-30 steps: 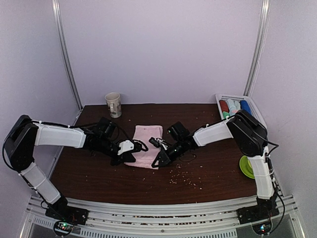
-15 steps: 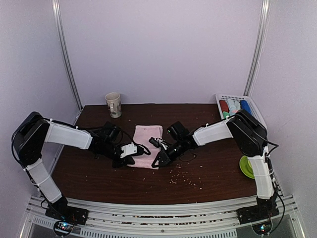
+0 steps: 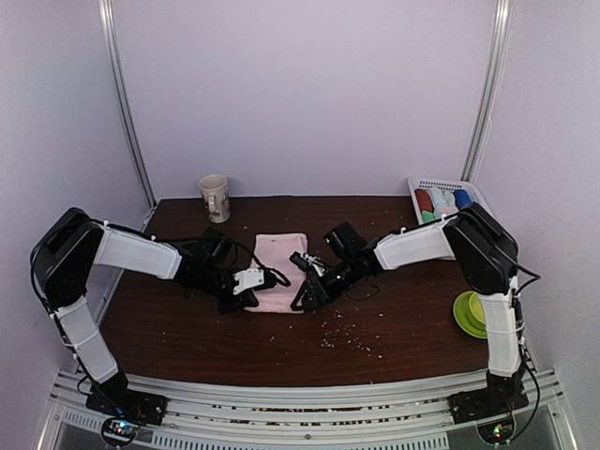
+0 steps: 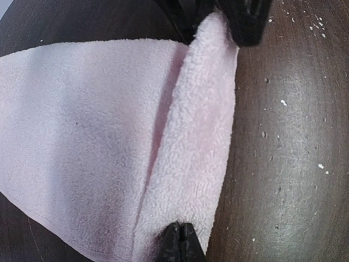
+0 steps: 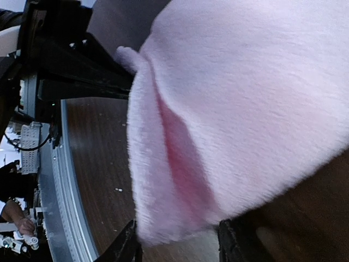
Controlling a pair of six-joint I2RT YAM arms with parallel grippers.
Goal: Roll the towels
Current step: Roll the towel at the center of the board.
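On your left, the left gripper (image 4: 178,243) is clenched at the left end of the pink towel's (image 3: 281,258) near edge. In the left wrist view its tips are pressed together on the raised fold of cloth, so it looks to be pinching that fold. The towel lies flat in the middle of the table (image 3: 403,319), between the two arms. Only its near edge is turned over on itself, into a narrow lip running from one gripper to the other. So you are at the first turn of the roll, with most of the cloth lying unrolled beyond it.

At the right end of that lip, the right gripper (image 5: 175,243) has its fingers apart. The fold sits loosely between them and is not squeezed.

The next move, as I judge it, needs both ends to travel together. Take a fresh bite on the right end so it matches the left, then carry the lip away from the arm bases over the flat part. Hold the two ends level, or the roll will come out cone-shaped.

Far right, rolled towels (image 3: 439,201) sit in the white basket (image 3: 469,192), well apart from this one.
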